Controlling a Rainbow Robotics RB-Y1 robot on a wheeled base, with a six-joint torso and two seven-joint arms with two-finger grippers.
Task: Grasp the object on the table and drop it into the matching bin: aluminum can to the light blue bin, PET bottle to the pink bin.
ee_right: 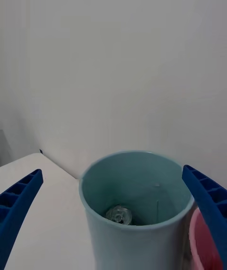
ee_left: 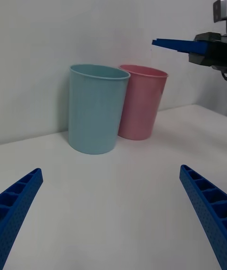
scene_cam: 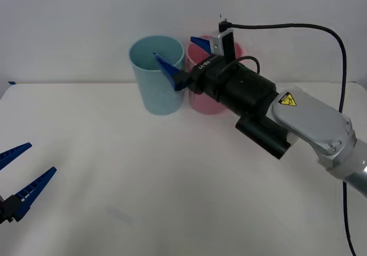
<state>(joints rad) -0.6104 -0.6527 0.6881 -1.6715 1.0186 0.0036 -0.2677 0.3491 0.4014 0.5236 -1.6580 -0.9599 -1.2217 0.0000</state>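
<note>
From the front, the right gripper [scene_cam: 183, 58] is held over the light blue bin [scene_cam: 156, 75] at the table's [scene_cam: 172, 181] far edge, fingers spread wide and empty, the pink bin [scene_cam: 207, 98] touching beside it. The left gripper [scene_cam: 20, 173] is parked near the left edge, fingers wide.

In the right wrist view, the can [ee_right: 118, 214] is seen at the bottom of the light blue bin.

In the left wrist view, both bins are shown side by side.

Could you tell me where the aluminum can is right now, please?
The aluminum can lies at the bottom of the light blue bin, seen in the right wrist view, with the open right gripper above the rim and the pink bin alongside.
</note>
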